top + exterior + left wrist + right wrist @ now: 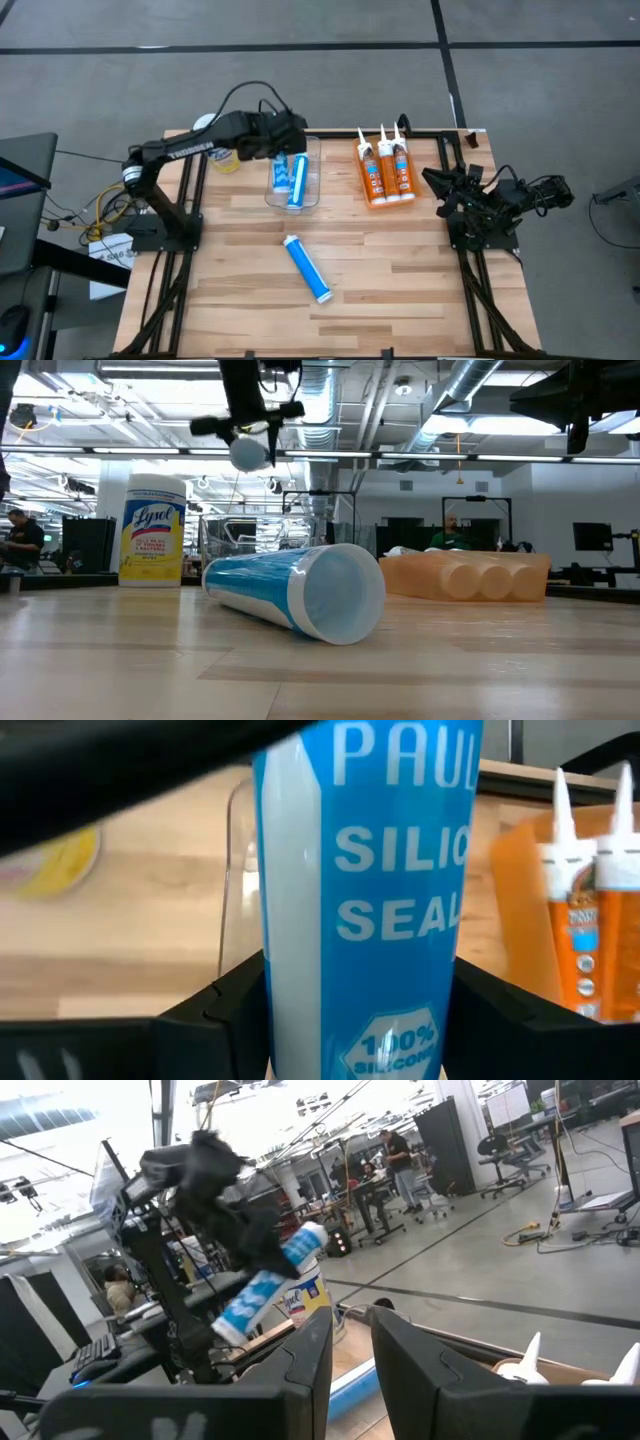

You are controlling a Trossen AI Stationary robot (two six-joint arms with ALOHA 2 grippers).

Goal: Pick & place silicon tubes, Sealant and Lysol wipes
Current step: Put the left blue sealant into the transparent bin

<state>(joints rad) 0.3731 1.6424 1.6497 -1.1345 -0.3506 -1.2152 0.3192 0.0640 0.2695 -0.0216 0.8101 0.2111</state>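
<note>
My left gripper (287, 142) is shut on a blue-and-white silicone sealant tube (360, 900), held in the air over a clear bin (312, 192) at the table's far middle. The tube also shows in the right wrist view (262, 1285) and end-on in the low view (250, 452). Another blue tube (280, 172) lies in the bin. A third blue tube (307, 268) lies on its side on the table's middle, nearest in the low view (295, 592). The Lysol wipes canister (152, 530) stands upright at the far left. My right gripper (351, 1350) waits at the table's right, open by a narrow gap and empty. My left gripper pinches the tube's round body (300, 1020) between its two fingers (225, 1005), one on each side. The fingers lie across the tube. The tube is lifted clear and hangs tilted below the gripper, one end lower than the other (228, 1328).
Three orange tubes (385, 172) with white nozzles lie side by side in an orange tray at the far right of the middle. The Lysol canister (226, 160) is partly under my left arm. Bare wood lies along the table's near half around the loose blue tube.
</note>
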